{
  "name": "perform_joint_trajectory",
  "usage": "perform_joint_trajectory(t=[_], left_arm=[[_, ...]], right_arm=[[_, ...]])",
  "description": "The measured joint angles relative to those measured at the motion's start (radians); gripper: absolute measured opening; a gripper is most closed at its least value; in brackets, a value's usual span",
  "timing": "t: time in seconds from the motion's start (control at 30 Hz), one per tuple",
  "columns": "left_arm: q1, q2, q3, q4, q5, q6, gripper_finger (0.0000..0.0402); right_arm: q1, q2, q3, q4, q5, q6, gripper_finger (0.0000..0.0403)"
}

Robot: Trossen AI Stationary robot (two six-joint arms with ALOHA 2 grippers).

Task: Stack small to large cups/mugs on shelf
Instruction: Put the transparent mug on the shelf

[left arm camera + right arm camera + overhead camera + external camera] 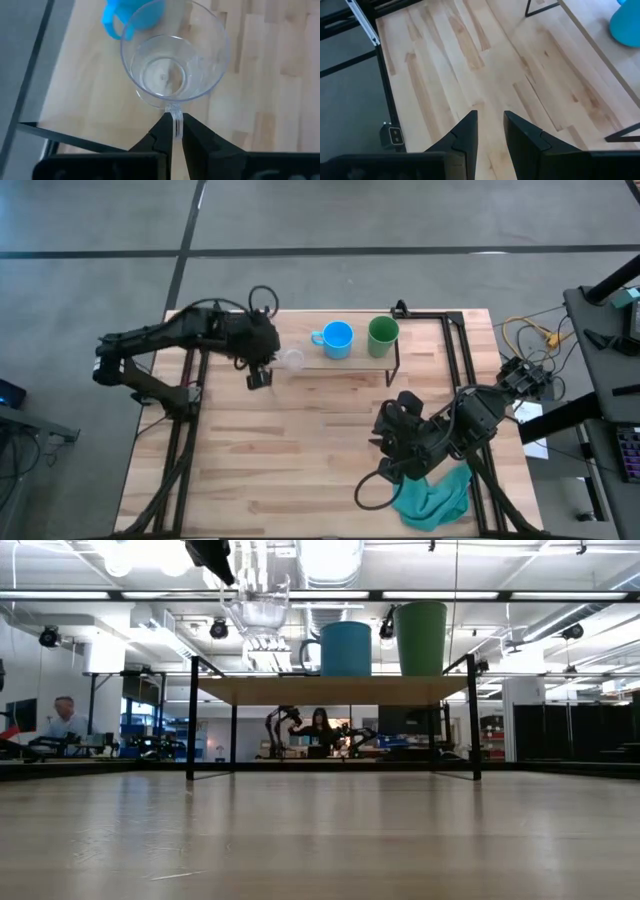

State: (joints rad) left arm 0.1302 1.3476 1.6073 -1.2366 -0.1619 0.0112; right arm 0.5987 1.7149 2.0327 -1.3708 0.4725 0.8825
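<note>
From above, the shelf point(345, 365) stands at the far middle of the table point(300, 470), with the blue mug point(337, 339) and the green cup point(382, 335) side by side on its board, the green one to the right. The left gripper point(266, 368) reaches in from the left and holds the glass cup point(291, 359) at the shelf's left end, left of the blue mug. The right gripper point(392, 430) waits over the near right part of the table, beside a teal cloth point(435, 498) lying at the near right edge. From table height, the glass cup point(258, 615) hangs tilted above the left end of the shelf point(330, 690), clear of the board, while the blue mug point(343, 648) and green cup point(421, 638) stand upright on it; 2 people sit in the room behind. In the left wrist view, the left gripper point(173, 131) has its 2 fingers pinched on the handle of the glass cup point(175, 60), and the blue mug point(132, 17) shows beyond it. In the right wrist view, the right gripper point(490, 130) holds nothing, its fingers a little apart above bare table point(445, 60).
</note>
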Motion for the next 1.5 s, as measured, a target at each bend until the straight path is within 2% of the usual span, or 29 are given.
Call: perform_joint_trajectory(t=[0.17, 0.37, 0.5, 0.7, 1.03, 1.5], left_arm=[[0.112, -0.001, -0.003, 0.0, 0.118, 0.124, 0.0009], [0.217, 0.0, -0.008, 0.003, 0.2, 0.206, 0.0005], [0.268, -0.001, -0.028, 0.042, 0.282, 0.24, 0.0005], [0.32, 0.006, -0.101, 0.114, 0.335, 0.285, 0.0004], [0.359, 0.019, -0.192, 0.211, 0.344, 0.319, 0.0003], [0.437, 0.017, -0.194, 0.199, 0.345, 0.363, 0.0007]], right_arm=[[0.0, 0.0, 0.0, 0.0, 0.0, -0.001, 0.0089], [0.0, -0.001, 0.0, 0.0, 0.0, -0.004, 0.0089], [0.0, -0.001, 0.0, 0.0, -0.001, -0.018, 0.0089], [0.0, -0.001, 0.0, -0.005, -0.001, -0.026, 0.0089], [-0.017, -0.001, 0.0, -0.028, -0.001, -0.022, 0.0089], [-0.062, -0.005, 0.0, -0.038, 0.0, -0.028, 0.0089]])
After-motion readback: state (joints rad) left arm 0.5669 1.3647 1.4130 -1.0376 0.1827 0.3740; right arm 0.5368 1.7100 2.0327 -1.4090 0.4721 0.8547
